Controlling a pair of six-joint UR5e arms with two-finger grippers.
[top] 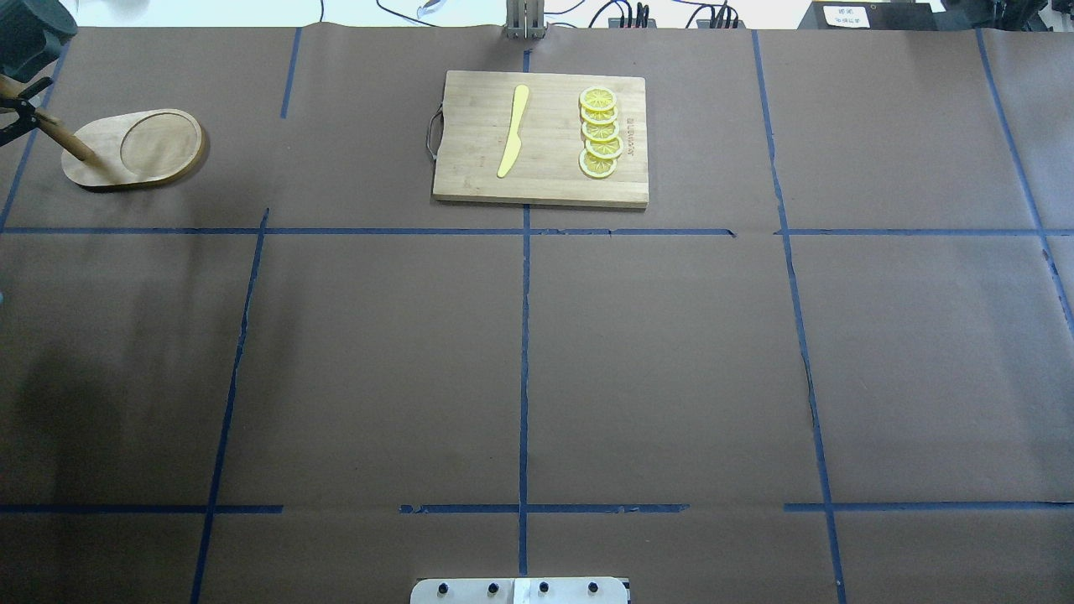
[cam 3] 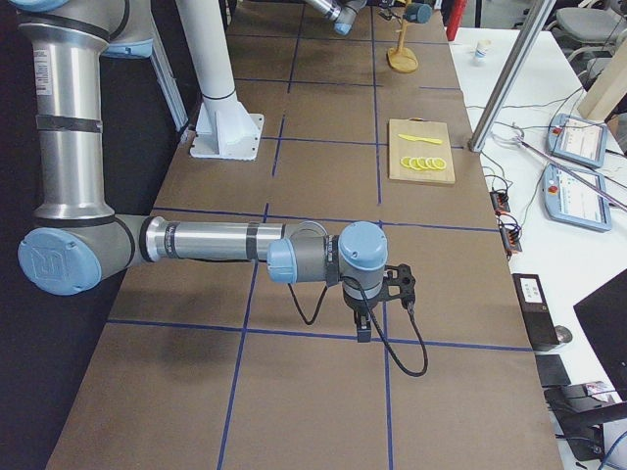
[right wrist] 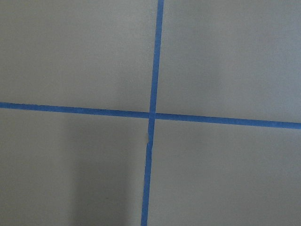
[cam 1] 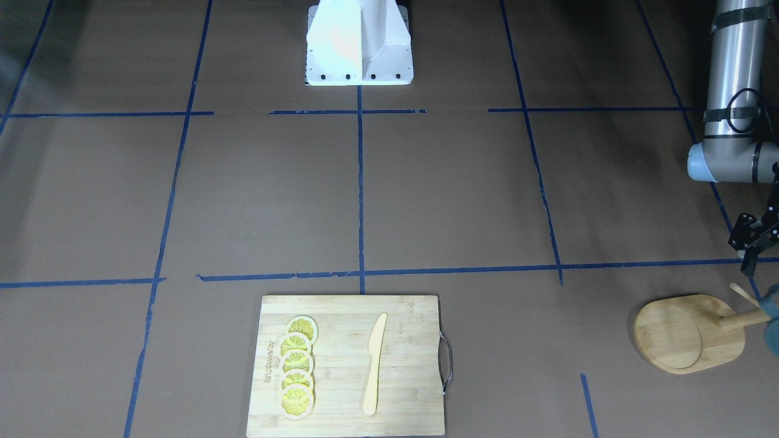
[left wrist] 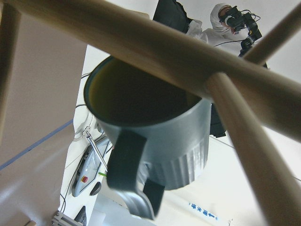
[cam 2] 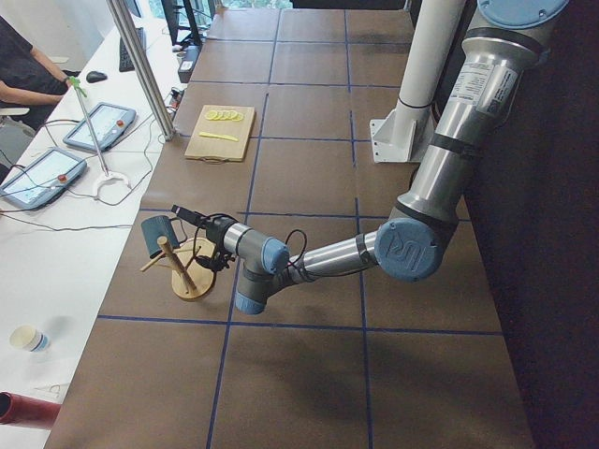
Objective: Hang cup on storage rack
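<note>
Cup (cam 2: 159, 232) at the rack (cam 1: 669, 340). The jaws of the left gripper (cam 1: 752, 244) are held just beside the rack's post, apart from the cup; they are open. The cup is seen raised off the table (top: 671, 352) at a peg, its mouth turned toward the left wrist camera. The rack stands at the table's far left. At the middle of the far edge, a cutting board (top: 470, 180) is laid with a knife (top: 513, 132) and five lemon slices (top: 600, 134). The right gripper (cam 3: 364, 331) is held over crossed blue tape (right wrist: 153, 115) at the right end; the state of its jaws cannot be told.
</note>
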